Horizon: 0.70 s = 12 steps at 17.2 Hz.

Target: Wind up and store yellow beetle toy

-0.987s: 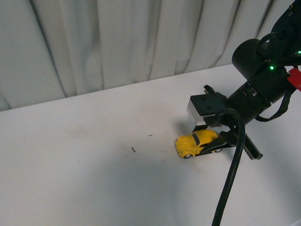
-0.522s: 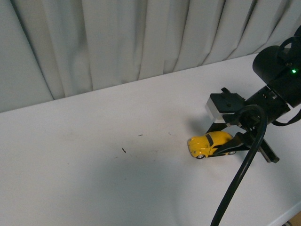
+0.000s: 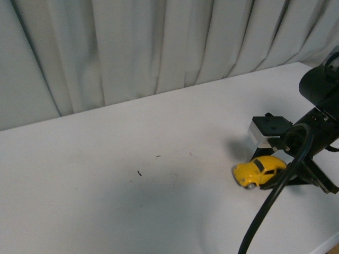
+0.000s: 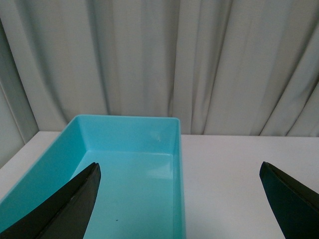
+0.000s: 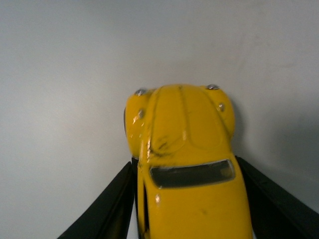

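Nearest in the front view, a black cable (image 3: 267, 209) runs up to the right gripper (image 3: 266, 173), at 4 o'clock in the scene. Its 2 fingers (image 5: 112, 204) are clenched on the rear flanks of the toy (image 3: 258, 170), which sits wheels-down on the white table (image 3: 106, 211), nose toward 8 o'clock. Further out, toward 9 o'clock from the toy, lie 2 dark specks (image 3: 139, 173). A pale curtain (image 3: 159, 47) hangs behind the far edge. The left gripper (image 4: 179, 167) shows only in its wrist view, jaws spread wide and holding nothing, facing a teal bin (image 4: 124, 132) on the table.
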### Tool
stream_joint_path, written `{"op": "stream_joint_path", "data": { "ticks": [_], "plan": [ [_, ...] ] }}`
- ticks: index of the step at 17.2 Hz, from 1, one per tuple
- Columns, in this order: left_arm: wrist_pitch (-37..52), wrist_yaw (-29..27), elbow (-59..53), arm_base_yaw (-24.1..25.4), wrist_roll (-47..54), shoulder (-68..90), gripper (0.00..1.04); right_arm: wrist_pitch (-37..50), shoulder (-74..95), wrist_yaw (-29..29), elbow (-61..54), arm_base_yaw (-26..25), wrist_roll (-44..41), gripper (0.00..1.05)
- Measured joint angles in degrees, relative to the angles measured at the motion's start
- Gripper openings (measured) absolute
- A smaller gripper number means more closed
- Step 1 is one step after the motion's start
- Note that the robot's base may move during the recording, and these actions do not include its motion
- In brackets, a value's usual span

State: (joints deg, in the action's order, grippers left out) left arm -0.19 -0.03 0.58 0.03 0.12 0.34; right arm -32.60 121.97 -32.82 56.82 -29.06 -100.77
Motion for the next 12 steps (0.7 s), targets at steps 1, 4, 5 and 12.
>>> {"op": "stream_joint_path", "data": {
  "ticks": [1,4,5,12],
  "plan": [
    [0.00,-0.04,0.00,0.00,-0.02,0.00,0.98,-0.04,0.07,-0.70,-0.52,-0.07,-0.35,0.70],
    [0.00,0.00,0.00,0.00,-0.02,0.00,0.98,-0.55,-0.20,-0.66,-1.16,-0.13,-1.62,0.98],
    [0.00,0.00,0.00,0.00,-0.02,0.00,0.98,-0.50,-0.20,-0.66,-1.16,-0.13,-1.79,0.98],
    [0.00,0.00,0.00,0.00,-0.02,0.00,0.98,0.17,-1.07,-0.15,-1.29,1.01,-1.90,0.98]
  ]
}}
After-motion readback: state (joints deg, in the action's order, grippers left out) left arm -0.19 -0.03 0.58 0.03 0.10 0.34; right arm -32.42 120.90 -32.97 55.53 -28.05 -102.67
